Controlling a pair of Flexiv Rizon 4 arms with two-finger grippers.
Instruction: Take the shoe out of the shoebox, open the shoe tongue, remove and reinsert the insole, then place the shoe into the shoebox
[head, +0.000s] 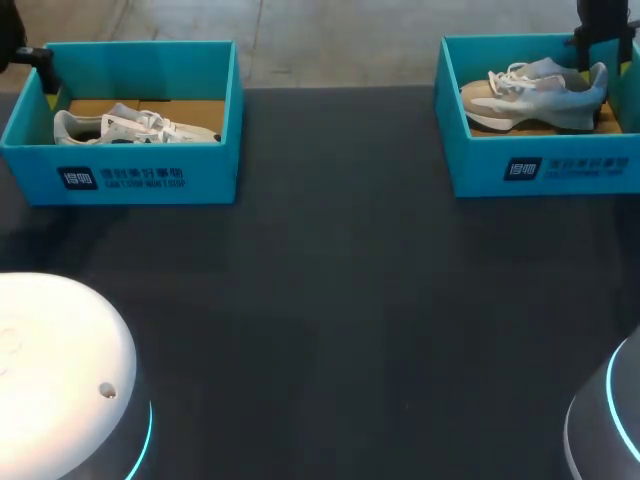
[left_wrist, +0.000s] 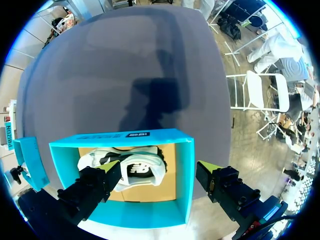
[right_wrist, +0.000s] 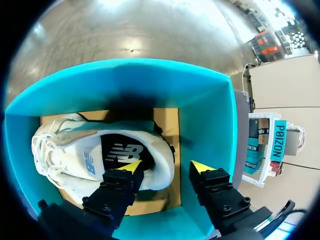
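Head view: nothing done yet, left shoe lying in left box, right shoe in right box. Your left gripper and right gripper hang over them, fingers apart; every step remains for you

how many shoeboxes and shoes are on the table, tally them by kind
shoeboxes: 2 (left shoebox, right shoebox)
shoes: 2 (left shoe in the left shoebox, right shoe in the right shoebox)
total: 4
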